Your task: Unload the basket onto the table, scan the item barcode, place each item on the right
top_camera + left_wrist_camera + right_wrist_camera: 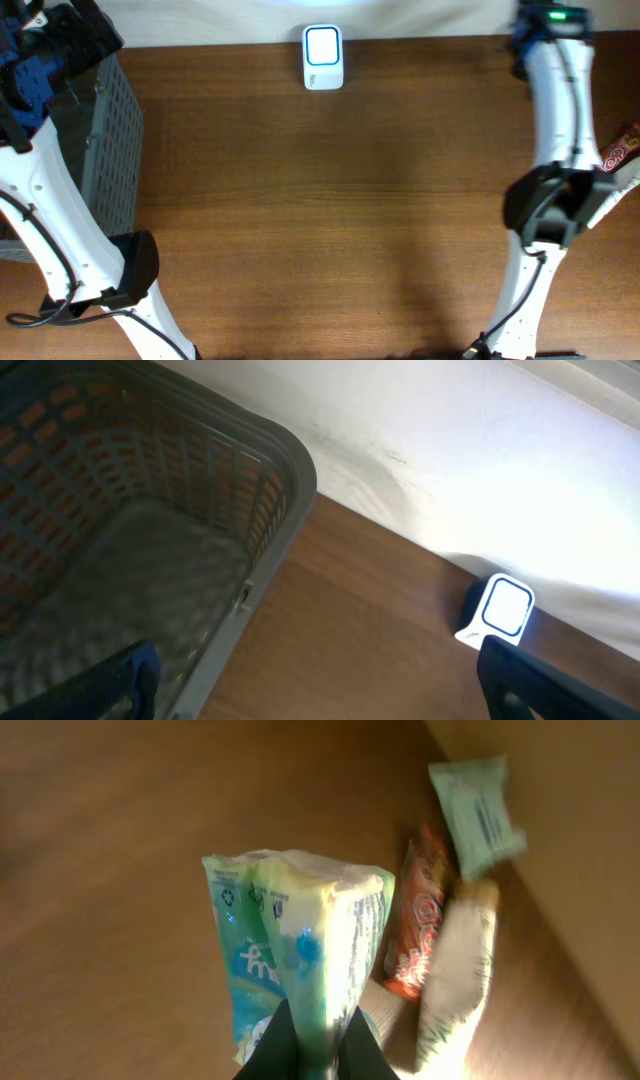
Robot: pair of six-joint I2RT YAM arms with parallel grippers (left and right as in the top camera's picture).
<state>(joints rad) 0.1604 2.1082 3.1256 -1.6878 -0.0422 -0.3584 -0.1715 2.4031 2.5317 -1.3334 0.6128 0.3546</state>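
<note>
The item, a green and blue soft packet [300, 920], hangs a little above the wooden table in the right wrist view, and my right gripper [318, 1045] is shut on its lower edge. Seen from overhead, that gripper [606, 188] sits at the table's right edge and the packet is hidden under it. The white scanner [322, 57] with a lit window stands at the back middle of the table, also visible as the scanner [497, 610] in the left wrist view. My left gripper [320, 695] is open and empty, hovering by the basket's corner at the far left [35, 70].
A grey plastic basket [110, 150] stands at the left edge, its rim [290, 460] just below my left gripper. Beside the held packet lie an orange packet [425, 910], a pale green packet [478, 805] and a white packet [460, 980].
</note>
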